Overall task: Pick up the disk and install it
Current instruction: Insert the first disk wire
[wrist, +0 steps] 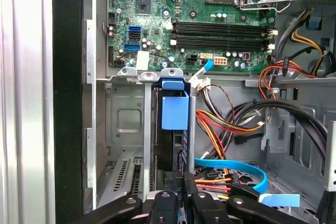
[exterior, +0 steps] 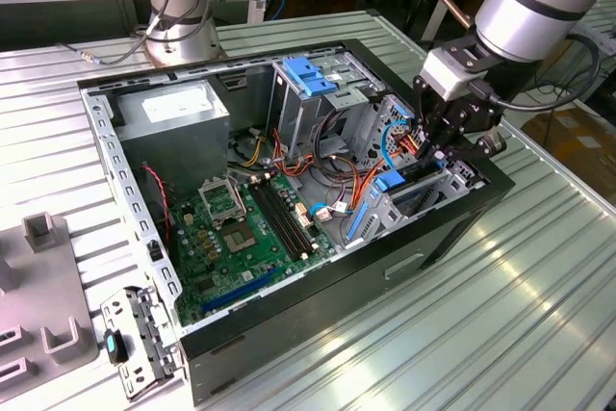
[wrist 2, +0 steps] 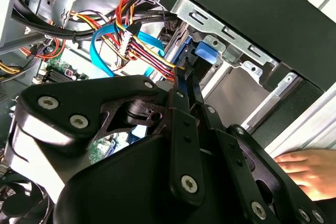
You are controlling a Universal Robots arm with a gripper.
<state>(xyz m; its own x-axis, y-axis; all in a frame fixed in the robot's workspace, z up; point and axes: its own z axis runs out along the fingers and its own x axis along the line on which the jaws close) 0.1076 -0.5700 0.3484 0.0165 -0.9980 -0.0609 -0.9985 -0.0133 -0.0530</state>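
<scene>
Now gripper [exterior: 435,154] on disk [wrist: 174,113].

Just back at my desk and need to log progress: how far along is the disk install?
Pickup looks done. The disk stands on edge in its metal bay at the case's front, blue tab up. The gripper is right at the disk's end away from the tab; I cannot tell whether it is fully seated, so that remains to confirm.

Quick count: one open computer case [exterior: 318,315] on the bench [exterior: 539,334], one motherboard [exterior: 241,238] inside, one grey power supply [exterior: 178,113]. Two robot arms: one [exterior: 539,7] over the case, another's base [exterior: 183,36] behind. One person's hand [wrist 2: 307,169] shows in the second wrist view.
</scene>
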